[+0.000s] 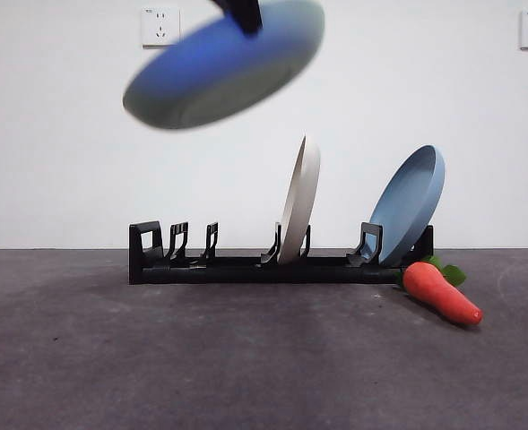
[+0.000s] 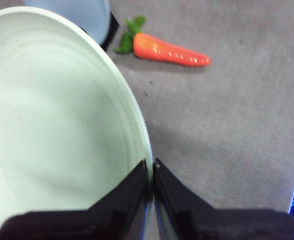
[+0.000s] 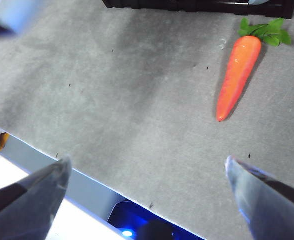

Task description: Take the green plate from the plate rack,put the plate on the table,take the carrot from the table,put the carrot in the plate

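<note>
Green plate [image 2: 52, 130] hangs high above the table [image 1: 246, 358], out of the plate rack [image 1: 246, 267] and tilted. We pinch its rim with our left gripper [image 2: 152, 172], jaws clenched on the edge, probably so that the flat bottom remains free for putting it down. In the rack a cream-white plate [image 1: 299, 199] and a blue plate [image 1: 409, 204] stand upright in their slots. Just beside the rack's end, the carrot [image 1: 441, 292] lies on the table. Our right gripper [image 3: 147, 172] waits above the table with jaws spread wide and empty, seemingly ready for the carrot.
</note>
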Robot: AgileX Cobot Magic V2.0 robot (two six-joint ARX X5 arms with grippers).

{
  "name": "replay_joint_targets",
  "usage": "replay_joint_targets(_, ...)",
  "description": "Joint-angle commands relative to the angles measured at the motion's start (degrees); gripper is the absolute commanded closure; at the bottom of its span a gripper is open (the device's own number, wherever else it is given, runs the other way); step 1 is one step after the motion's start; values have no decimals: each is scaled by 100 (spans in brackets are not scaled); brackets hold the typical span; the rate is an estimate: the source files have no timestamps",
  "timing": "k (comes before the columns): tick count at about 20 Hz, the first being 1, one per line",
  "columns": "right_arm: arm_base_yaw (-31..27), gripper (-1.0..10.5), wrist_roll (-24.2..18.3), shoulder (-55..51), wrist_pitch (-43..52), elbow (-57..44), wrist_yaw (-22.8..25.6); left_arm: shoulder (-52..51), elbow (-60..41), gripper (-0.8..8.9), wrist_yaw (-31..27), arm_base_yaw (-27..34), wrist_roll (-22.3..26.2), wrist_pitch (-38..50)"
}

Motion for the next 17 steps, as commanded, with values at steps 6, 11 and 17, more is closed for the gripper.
replay_joint_targets(6, 13, 294, 72, -7, 31, 17, -15, 699, -1875, 819, -90, -229, 319, 1565)
replay_joint_targets(11, 13, 294, 72, -7, 11, 17, -13, 1661, -1926, 819, -350, -358, 424, 2006)
replay_joint_targets(17, 13, 294, 72, 35, 0, 17, 22, 2081, -1926, 763, -295, -400, 269, 1963)
